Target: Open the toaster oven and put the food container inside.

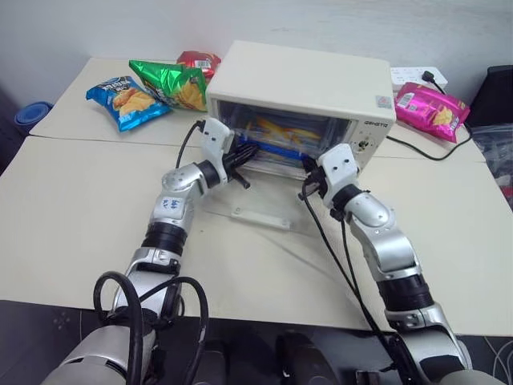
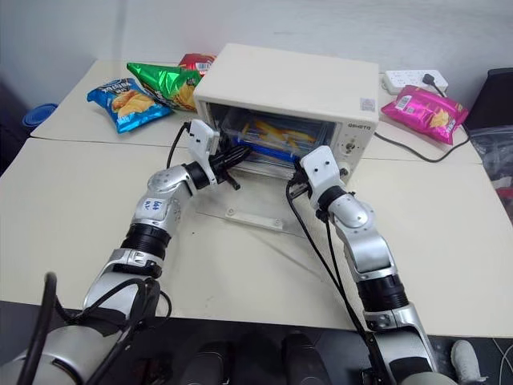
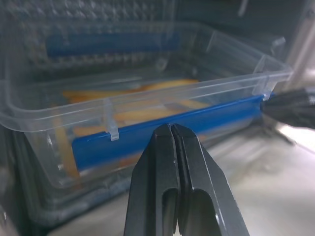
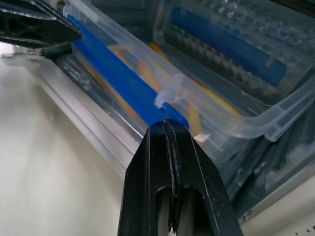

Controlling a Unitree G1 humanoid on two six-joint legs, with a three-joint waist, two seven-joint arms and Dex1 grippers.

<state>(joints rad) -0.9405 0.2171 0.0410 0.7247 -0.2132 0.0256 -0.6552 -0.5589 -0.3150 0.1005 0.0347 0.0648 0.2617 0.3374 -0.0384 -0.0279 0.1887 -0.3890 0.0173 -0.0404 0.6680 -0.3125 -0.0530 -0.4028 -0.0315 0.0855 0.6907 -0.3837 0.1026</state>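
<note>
Fries show yellow through the clear food container (image 1: 280, 136), which sits inside the open toaster oven (image 1: 309, 84) near the top centre of the head views, its blue side clip along the front edge. The oven's glass door (image 1: 264, 210) lies folded down flat on the counter (image 1: 72, 208), with its white bar handle at the near edge.

Left claw (image 1: 243, 152) is at the left end of the oven's mouth, its two black fingers pressed together with nothing between them; in the left wrist view the closed tips (image 3: 172, 135) sit right against the blue clip of the container. Right claw (image 2: 302, 167) is at the right end of the mouth, also closed on nothing, and in its wrist view the shut tips (image 4: 165, 129) meet the end of the same blue clip. Whether either claw actually touches the plastic I cannot tell.

To the left of the oven, toward the upper left of the frame, lie a blue crisp bag (image 1: 124, 100), a green crisp bag (image 1: 172, 83) and a red bag (image 1: 199, 61). At the upper right are a pink bag (image 1: 431, 110) and a white power strip (image 1: 417, 76), with a black cable running across the counter from there.
</note>
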